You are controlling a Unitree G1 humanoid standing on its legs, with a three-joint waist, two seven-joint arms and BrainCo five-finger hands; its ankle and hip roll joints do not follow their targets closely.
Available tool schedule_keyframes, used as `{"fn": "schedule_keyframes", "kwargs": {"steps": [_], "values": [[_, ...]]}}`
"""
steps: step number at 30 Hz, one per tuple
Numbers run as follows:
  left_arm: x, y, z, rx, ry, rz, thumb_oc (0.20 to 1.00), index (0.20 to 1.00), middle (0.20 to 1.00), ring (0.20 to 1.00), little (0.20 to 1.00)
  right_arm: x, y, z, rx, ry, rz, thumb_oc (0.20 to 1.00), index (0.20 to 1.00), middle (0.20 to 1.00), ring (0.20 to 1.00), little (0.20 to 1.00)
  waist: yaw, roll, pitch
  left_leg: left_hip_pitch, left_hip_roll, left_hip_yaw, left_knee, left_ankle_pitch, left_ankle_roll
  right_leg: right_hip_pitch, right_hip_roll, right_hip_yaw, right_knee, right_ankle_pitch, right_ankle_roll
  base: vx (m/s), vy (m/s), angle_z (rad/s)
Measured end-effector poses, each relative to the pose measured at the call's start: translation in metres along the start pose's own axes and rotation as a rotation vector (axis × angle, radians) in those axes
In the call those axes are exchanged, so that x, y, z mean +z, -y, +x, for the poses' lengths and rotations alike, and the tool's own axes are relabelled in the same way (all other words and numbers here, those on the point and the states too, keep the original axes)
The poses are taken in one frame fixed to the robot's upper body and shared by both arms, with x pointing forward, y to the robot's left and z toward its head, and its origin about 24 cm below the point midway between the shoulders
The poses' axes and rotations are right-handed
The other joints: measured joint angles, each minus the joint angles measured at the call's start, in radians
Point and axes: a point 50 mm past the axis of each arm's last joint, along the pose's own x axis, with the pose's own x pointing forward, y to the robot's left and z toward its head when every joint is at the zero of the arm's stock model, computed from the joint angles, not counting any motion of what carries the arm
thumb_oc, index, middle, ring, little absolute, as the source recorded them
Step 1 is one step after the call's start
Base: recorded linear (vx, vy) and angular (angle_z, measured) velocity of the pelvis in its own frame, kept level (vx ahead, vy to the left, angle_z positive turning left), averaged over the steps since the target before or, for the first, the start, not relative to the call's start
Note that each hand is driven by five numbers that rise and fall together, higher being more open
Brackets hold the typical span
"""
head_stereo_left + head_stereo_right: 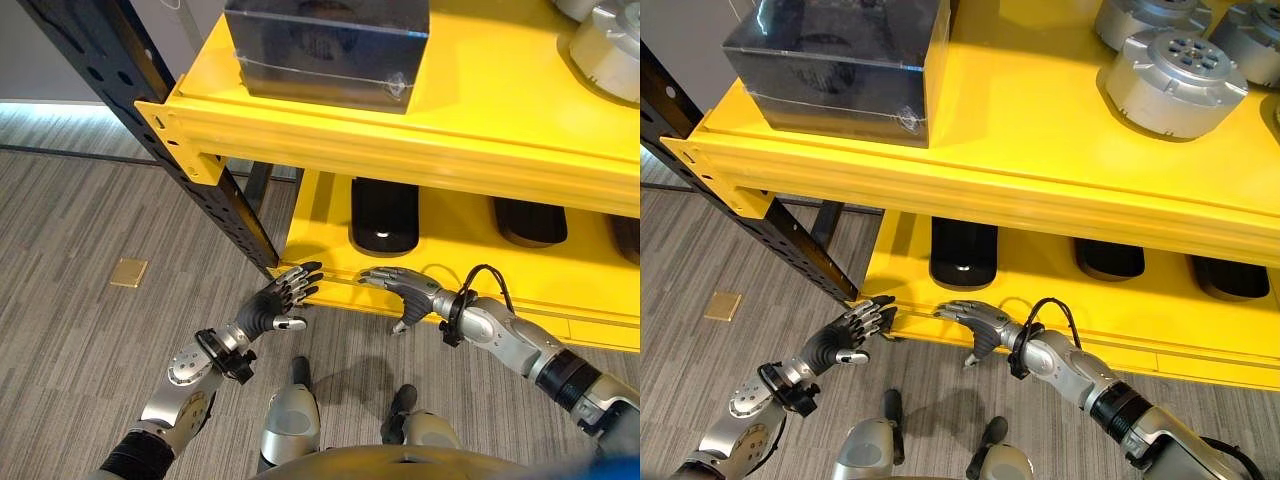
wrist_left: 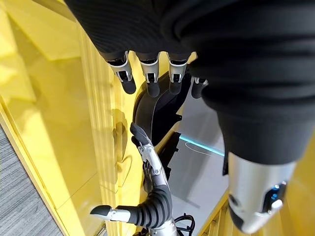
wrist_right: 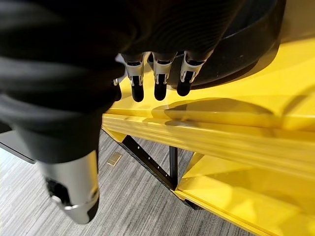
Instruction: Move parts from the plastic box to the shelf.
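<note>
From the left eye view, the left hand (image 1: 283, 298) and right hand (image 1: 403, 291) hover with fingers relaxed and empty at the lower shelf (image 1: 470, 262) edge, before a black part (image 1: 384, 215). In the right eye view, the plastic box (image 1: 840, 62) sits above. The left wrist view suggests approaching the part evenly from both sides.

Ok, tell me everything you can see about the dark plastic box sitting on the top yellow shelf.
The dark plastic box is a rectangular, glossy container with see-through smoky walls, a paler seam line around its lower part and a clear tape patch at one front corner. It sits upright and flat on the upper yellow shelf, near the shelf's left end and close to its front edge. Its contents cannot be made out. Nothing touches it but the shelf; the grey round metal parts lie well to its right.
</note>
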Motion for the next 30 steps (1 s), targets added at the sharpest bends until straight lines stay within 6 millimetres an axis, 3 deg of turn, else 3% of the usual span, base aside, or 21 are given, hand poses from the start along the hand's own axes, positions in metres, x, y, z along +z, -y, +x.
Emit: {"fn": "schedule_keyframes", "kwargs": {"steps": [30], "values": [[-0.003,0.003,0.002,-0.006,-0.018,-0.014,1.000,1.000,1.000,1.000,1.000,-0.025,0.003,0.010,0.014,-0.160,-0.052,1.000,1.000,1.000,1.000,1.000,0.004,0.046,-0.017,0.015,0.002,-0.006,0.014,0.000,0.000,0.017,-0.003,0.000,0.018,-0.003,-0.003,0.01,-0.002,0.00]]}}
